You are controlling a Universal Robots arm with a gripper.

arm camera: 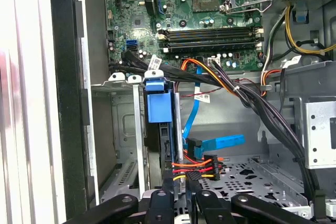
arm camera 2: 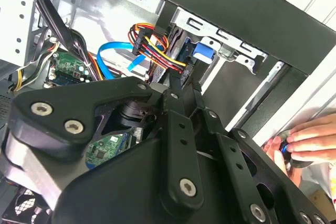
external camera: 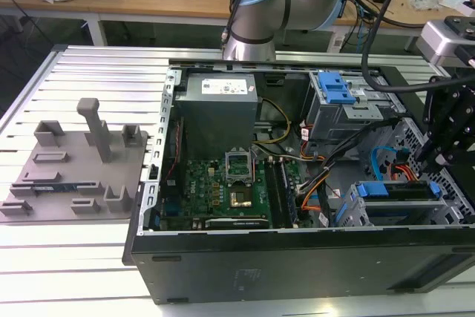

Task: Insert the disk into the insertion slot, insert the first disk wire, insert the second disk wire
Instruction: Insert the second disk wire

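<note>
I'm down in the drive corner of the open computer case (external camera: 297, 257). My end effector (arm camera 2: 178, 80) looks clamped on the dark plug at the end of the second disk wire (arm camera 2: 155, 48), whose red and orange strands fan away just beyond my tips. The disk (arm camera: 157, 106) stands edge-on right ahead of me, sitting in the insertion slot (arm camera: 123, 127). The first disk wire (arm camera: 220, 142) loops just past my tips with its plug up against the disk's edge. I'd judge it seated, though I can't be sure.

So this one is all alignment. I want the plug square to the disk's edge, pressed straight in with no twist, and gently enough that the disk doesn't slide in its cage. The strands should stay off the light-blue loop. A person's hands hold a small object beyond the case off to my side, so slow is right.
</note>
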